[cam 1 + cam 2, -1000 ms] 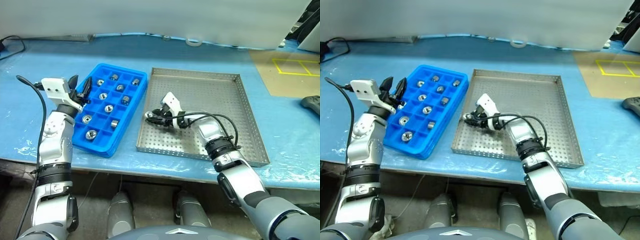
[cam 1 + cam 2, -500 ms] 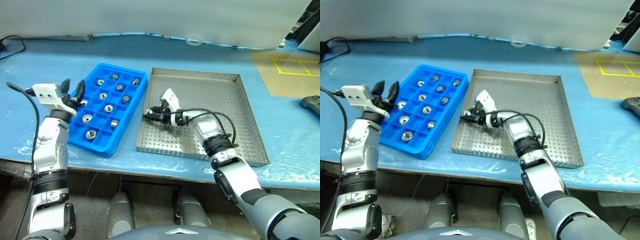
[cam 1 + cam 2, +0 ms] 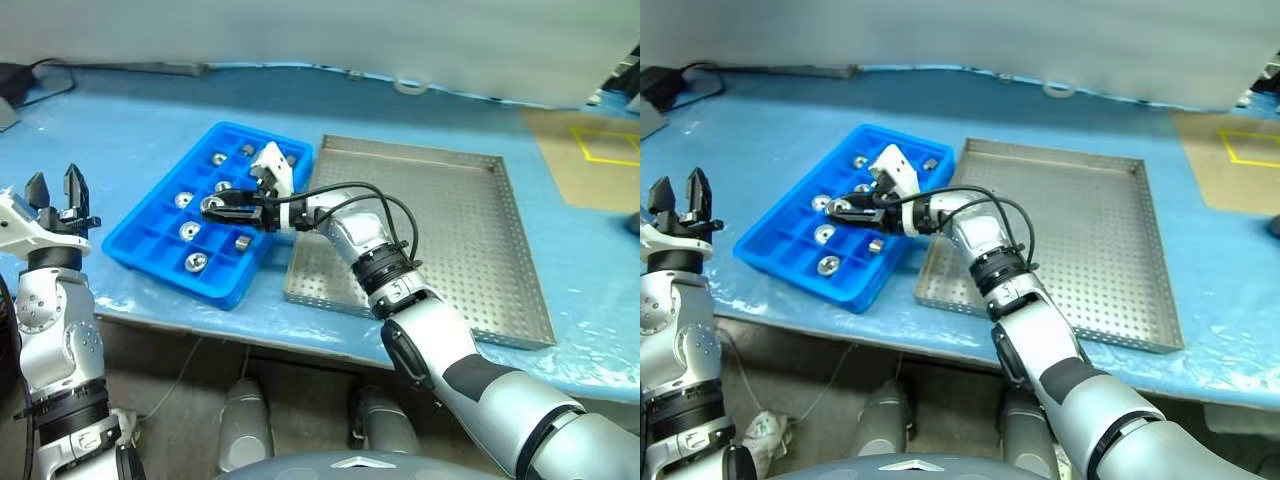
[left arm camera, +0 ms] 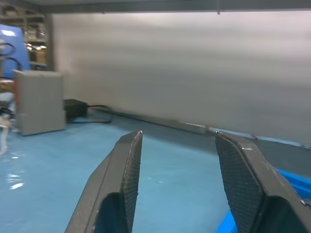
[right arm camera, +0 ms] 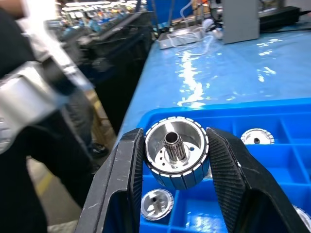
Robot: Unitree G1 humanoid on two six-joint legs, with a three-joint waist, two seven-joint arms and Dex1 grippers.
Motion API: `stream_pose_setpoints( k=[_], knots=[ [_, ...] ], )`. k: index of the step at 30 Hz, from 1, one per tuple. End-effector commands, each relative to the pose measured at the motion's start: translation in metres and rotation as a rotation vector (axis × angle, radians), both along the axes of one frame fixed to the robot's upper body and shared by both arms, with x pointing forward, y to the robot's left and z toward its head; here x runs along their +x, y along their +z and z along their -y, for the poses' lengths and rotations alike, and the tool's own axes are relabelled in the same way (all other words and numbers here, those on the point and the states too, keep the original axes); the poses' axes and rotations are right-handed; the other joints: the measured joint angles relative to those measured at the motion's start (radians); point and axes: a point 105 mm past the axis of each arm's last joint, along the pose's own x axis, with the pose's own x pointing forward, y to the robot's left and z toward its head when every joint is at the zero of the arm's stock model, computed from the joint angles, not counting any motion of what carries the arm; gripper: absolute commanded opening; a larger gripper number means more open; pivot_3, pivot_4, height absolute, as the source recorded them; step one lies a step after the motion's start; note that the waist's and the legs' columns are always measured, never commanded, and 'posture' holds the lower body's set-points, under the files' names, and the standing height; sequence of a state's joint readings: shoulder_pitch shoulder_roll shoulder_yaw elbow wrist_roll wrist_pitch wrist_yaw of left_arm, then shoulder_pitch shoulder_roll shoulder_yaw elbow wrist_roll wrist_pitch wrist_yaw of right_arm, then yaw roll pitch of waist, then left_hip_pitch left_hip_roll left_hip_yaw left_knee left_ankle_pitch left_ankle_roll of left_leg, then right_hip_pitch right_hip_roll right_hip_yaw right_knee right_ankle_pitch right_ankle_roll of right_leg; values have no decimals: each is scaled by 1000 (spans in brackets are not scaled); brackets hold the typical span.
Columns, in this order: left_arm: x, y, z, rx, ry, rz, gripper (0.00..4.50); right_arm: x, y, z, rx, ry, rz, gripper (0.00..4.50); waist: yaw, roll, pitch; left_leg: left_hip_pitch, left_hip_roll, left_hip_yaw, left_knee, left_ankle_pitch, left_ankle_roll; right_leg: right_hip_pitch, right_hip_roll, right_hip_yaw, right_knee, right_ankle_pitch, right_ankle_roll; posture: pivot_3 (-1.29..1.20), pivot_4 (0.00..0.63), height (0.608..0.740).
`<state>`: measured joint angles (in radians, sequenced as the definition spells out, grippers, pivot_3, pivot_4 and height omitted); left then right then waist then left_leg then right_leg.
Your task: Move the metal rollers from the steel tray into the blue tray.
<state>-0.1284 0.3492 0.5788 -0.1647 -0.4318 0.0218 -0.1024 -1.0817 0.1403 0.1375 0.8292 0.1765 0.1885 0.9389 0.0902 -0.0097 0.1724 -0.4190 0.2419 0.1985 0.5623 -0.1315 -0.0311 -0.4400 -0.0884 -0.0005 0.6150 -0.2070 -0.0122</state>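
Observation:
My right gripper (image 3: pixel 208 207) is shut on one of the metal rollers (image 5: pixel 177 154), a shiny ring with a dark centre hole. It holds the roller level above the middle compartments of the blue tray (image 3: pixel 140 245). Several more metal rollers (image 3: pixel 197 262) lie in the tray's compartments. The steel tray (image 3: pixel 470 260) lies just right of the blue tray, under my right forearm. My left gripper (image 3: pixel 54 185) is open and holds nothing. It is raised off the table, well left of the blue tray, with its fingers (image 4: pixel 124 184) pointing up and away.
Blue plastic film covers the table. A black cable and box (image 3: pixel 20 85) lie at the far left back, and a white tape ring (image 3: pixel 408 87) lies behind the steel tray. A brown mat with yellow lines (image 3: pixel 600 150) is at the right.
The camera has turned left. My right gripper rose from the steel tray's left edge and carried the roller left over the blue tray. My left gripper drew back to the left, away from the blue tray.

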Motion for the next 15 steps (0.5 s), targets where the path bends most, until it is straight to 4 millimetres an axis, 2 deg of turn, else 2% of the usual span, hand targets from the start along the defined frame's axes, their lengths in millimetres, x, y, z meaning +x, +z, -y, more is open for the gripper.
stream_pose_setpoints(
  k=[1, 8, 15],
  knots=[
    [-26, 18, -5, 55, 80, 58, 2526, -5, 29, -33, 70, -26, 83, 1612, 12, -1, 0, 0, 0, -1, 0, 0, 0, 0, 0, 0, 0, 0, 0, 272, 150, 740],
    [-68, 10, -5, 73, 201, 23, 2526, -6, 21, -51, 32, -55, 91, 1612, 50, -2, 0, -1, 0, -5, -4, 0, -1, 0, 0, -2, -2, -1, 1, 447, 150, 740],
    [-107, 4, -3, 85, 297, -17, 2526, -34, 11, -76, 25, 75, 61, 1612, 104, -2, 0, -11, 0, -16, -6, 0, -2, -2, 1, -9, -8, -2, 1, 597, 150, 740]
  ],
)
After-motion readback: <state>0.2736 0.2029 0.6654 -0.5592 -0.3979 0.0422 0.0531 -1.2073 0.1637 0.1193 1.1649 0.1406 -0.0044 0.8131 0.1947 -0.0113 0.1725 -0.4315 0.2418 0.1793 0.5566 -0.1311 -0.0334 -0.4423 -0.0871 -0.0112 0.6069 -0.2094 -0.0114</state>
